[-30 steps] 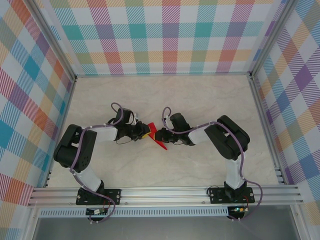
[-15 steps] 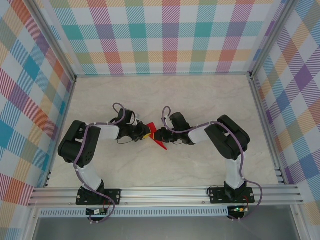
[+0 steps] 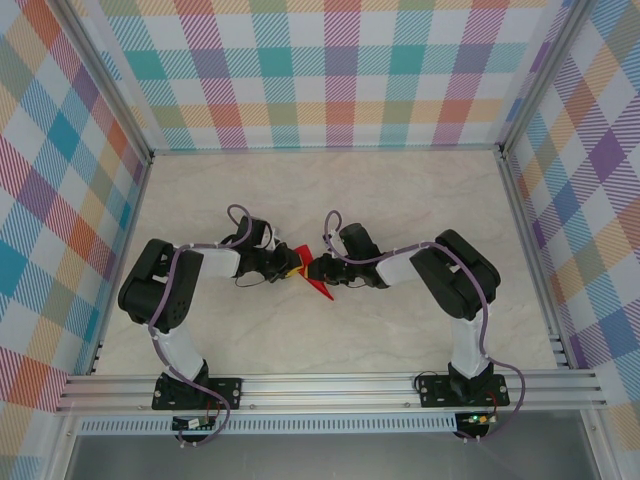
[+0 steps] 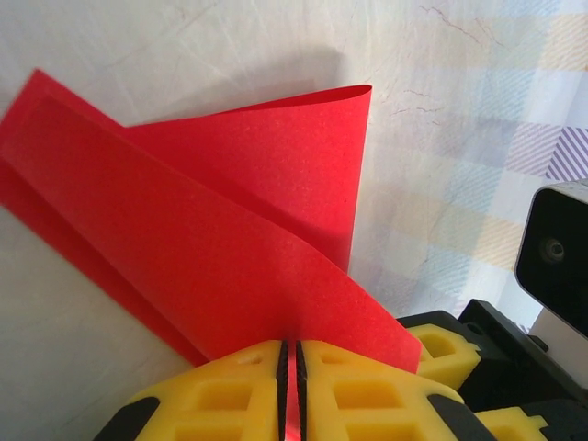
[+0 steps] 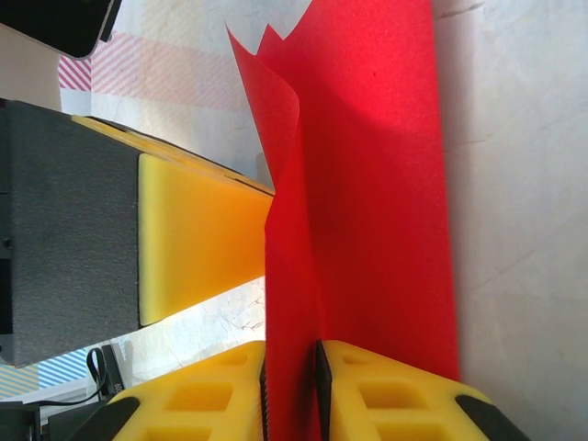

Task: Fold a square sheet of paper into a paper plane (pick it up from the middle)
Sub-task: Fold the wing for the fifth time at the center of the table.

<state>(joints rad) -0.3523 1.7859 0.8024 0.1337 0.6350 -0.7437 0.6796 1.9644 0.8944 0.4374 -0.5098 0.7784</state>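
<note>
My left arm [image 3: 160, 290] has swung inward a touch; the paper [image 3: 318, 288] stays mid-frame.
Mid-fold, I judge: left jaws clenched on the half-creased paper, right jaws parted around it; next I'd bring its flaps together squarely.

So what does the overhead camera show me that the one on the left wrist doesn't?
Overhead: the whole left arm and right arm, the pale table, the checked walls, and the left claw meeting the right claw nose to nose at the red paper.
Left wrist, close up: yellow fingers pressed shut on the paper's edge, one flap curling upward, and a folded strip along its lower side.
Both: the red paper, pinched in the left claw.
</note>
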